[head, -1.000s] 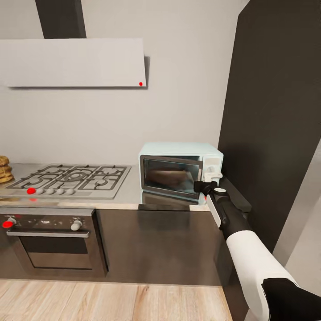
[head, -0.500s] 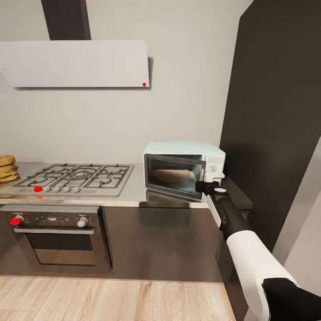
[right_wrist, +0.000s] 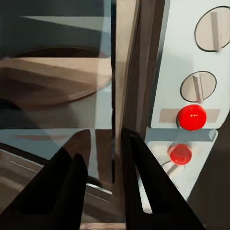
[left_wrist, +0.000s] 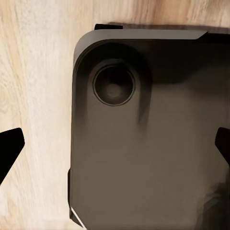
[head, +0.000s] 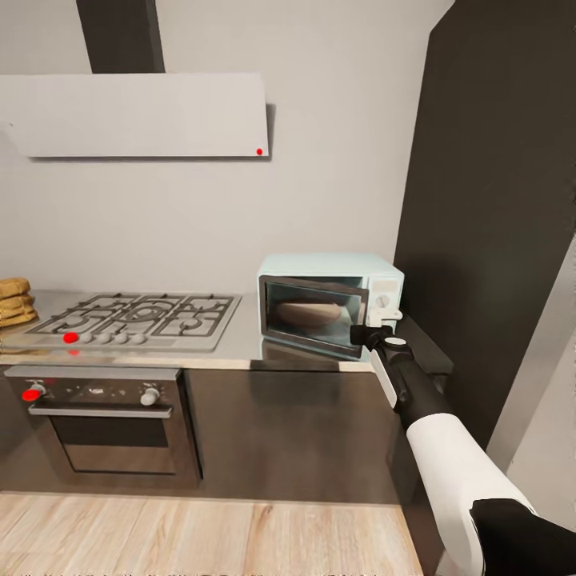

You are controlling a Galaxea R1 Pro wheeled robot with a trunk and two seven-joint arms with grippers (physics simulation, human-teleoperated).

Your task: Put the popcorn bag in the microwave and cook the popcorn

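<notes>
1. The right gripper (right_wrist: 100, 163), a pair of black fingers on a white-and-black arm, sits at the free edge of the microwave door. In the right wrist view the two fingers straddle the thin door edge, one on each side. Whether they pinch it or merely bracket it cannot be told.
2. The left gripper's black fingertips (left_wrist: 10, 146) stand spread wide apart over a dark rounded robot base panel (left_wrist: 143, 143) and pale wood floor, holding nothing.
3. The small pale blue microwave (head: 330, 304) with dark glass door stands on the grey metal-look countertop (head: 232, 352), against the tall dark cabinet. Its door appears slightly ajar.
4. A tan rounded shape behind the glass is the flat turntable plate, with no bag on it.
5. Judged step: door handling. The next move calls for pulling the door further open, so that the popcorn bag can go in.
6. Farther left lie a steel gas hob (head: 140, 316), a built-in dark oven (head: 104, 424) and stacked brown cookies (head: 14, 300); none obstructs the arm.
</notes>
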